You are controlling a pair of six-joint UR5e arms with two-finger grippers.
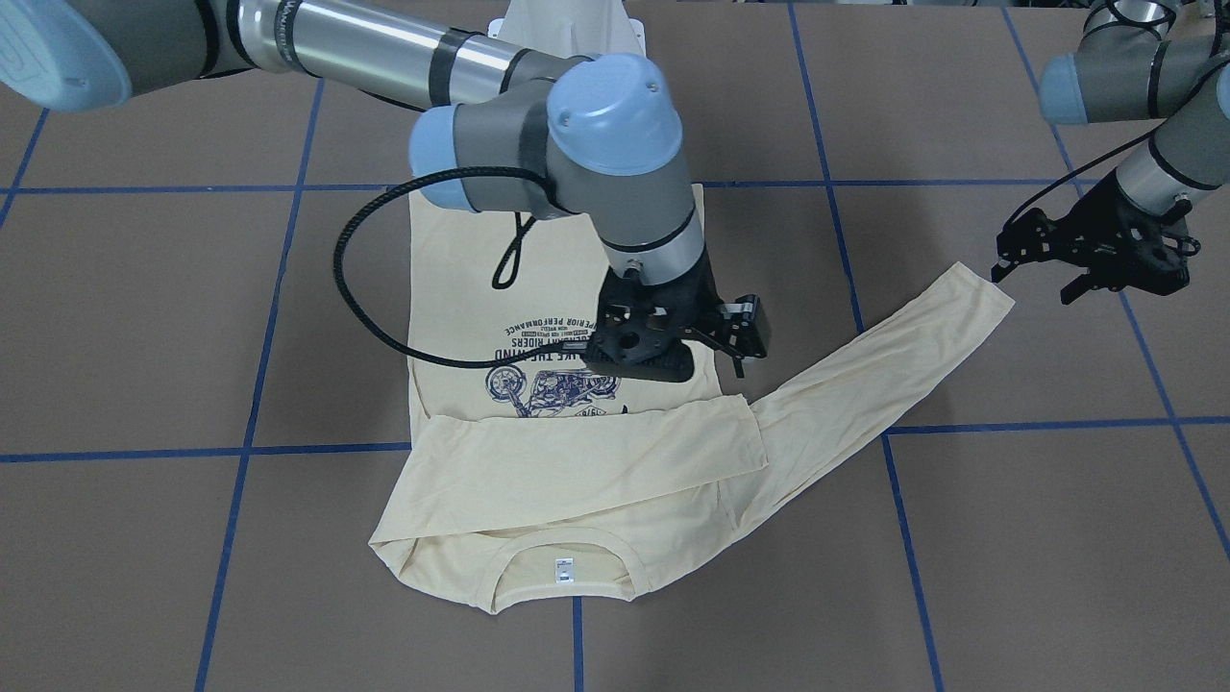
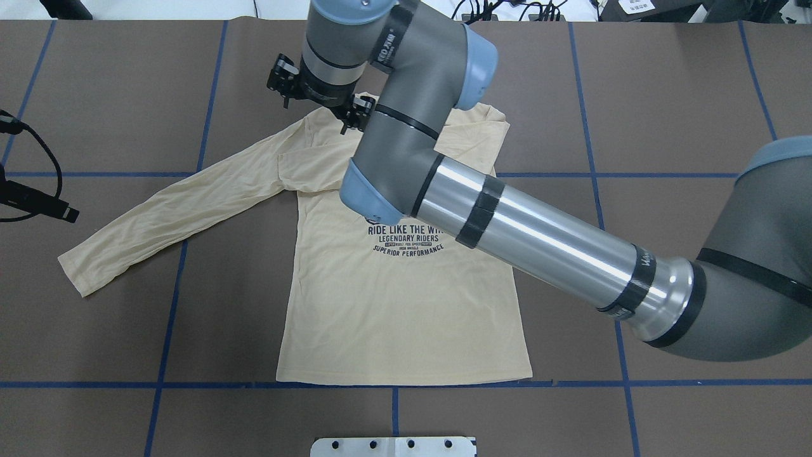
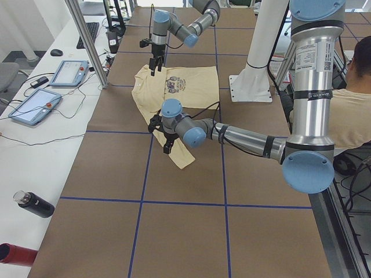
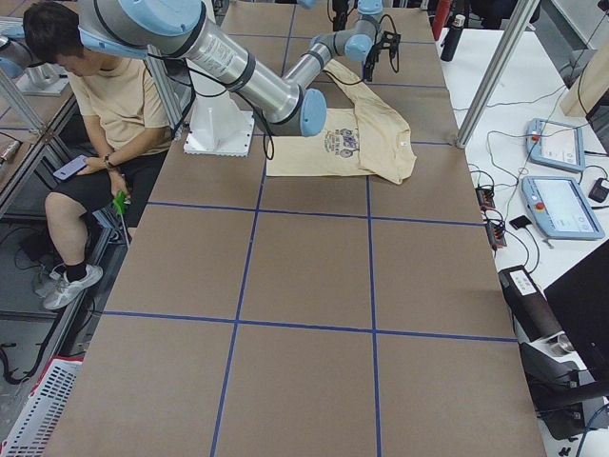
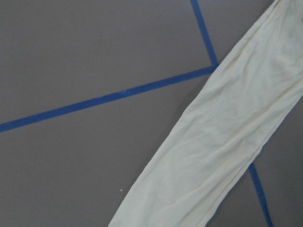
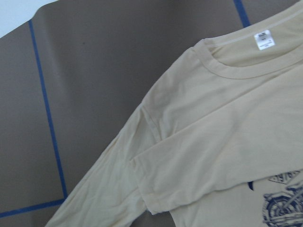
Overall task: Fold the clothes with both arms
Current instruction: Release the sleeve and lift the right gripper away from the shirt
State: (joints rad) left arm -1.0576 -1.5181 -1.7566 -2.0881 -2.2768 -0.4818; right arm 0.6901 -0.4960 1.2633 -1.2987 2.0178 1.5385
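The cream-yellow T-shirt (image 1: 538, 481) lies flat and print up on the brown table, collar and white neck label (image 1: 564, 570) towards the front-facing camera. One sleeve is folded across the chest (image 1: 586, 457). The other sleeve (image 1: 894, 360) stretches out flat towards my left side and also shows in the overhead view (image 2: 171, 212). My right gripper (image 1: 694, 363) hovers over one shoulder of the shirt, open and empty. My left gripper (image 1: 1036, 282) is open and empty, just beyond that sleeve's cuff (image 1: 985, 288). The left wrist view shows only the sleeve (image 5: 222, 142) on the table.
Blue tape lines (image 1: 317, 449) divide the table into squares. The white pedestal base (image 2: 393, 446) stands at the robot's side. A side bench holds tablets (image 3: 35, 106) and a bottle (image 3: 35, 204). A seated person (image 4: 105, 105) is beside the table.
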